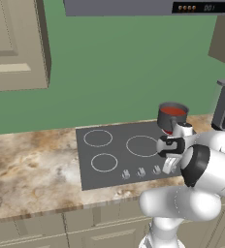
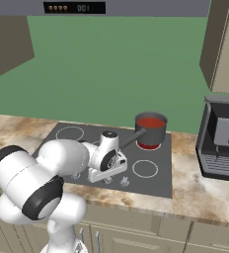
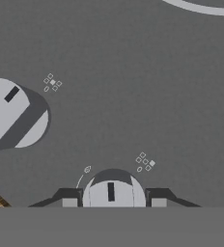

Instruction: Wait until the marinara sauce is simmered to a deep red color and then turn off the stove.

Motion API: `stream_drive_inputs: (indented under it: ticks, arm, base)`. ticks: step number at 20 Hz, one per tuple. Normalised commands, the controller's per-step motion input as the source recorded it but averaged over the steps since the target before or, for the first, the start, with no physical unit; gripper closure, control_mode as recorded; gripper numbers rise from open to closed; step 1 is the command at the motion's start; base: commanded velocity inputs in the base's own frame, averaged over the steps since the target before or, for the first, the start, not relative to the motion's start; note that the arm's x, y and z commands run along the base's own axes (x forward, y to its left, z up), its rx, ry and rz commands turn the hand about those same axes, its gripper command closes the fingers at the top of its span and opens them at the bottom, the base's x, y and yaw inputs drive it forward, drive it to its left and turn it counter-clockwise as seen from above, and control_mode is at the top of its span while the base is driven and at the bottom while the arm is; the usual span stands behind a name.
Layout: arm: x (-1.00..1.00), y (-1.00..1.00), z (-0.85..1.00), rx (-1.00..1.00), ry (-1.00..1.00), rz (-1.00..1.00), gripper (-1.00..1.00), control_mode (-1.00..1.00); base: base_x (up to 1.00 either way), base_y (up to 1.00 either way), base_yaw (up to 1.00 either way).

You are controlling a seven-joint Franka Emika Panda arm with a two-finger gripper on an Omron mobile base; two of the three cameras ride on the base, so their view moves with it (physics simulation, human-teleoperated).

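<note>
The gripper [image 3: 113, 202] hangs over the stove [image 1: 115, 160], fingers closed on either side of a knob [image 3: 113, 190], gripping it. Red sauce [image 2: 150, 122] fills the far-right pot [image 2: 151, 133].

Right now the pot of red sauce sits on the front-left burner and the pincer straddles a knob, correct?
Not quite: the pot sits on the back-right burner of the stove, as the right base view shows. The pincer does straddle a knob.

Matt grey stove [image 1: 115, 164], silvery knobs [image 3: 113, 191]
</note>
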Motion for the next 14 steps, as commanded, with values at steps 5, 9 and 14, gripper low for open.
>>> stream_drive_inputs:
  ticks: [5, 9, 14]
  arm:
    - [0.00, 0.00, 0.00, 0.00, 0.00, 0.00, 1.00, -1.00]
    - [0.00, 0.00, 0.00, 0.00, 0.00, 0.00, 1.00, -1.00]
    - [0.00, 0.00, 0.00, 0.00, 0.00, 0.00, 1.00, -1.00]
  base:
    - [0.00, 0.00, 0.00]
    - [0.00, 0.00, 0.00]
    - [0.00, 0.00, 0.00]
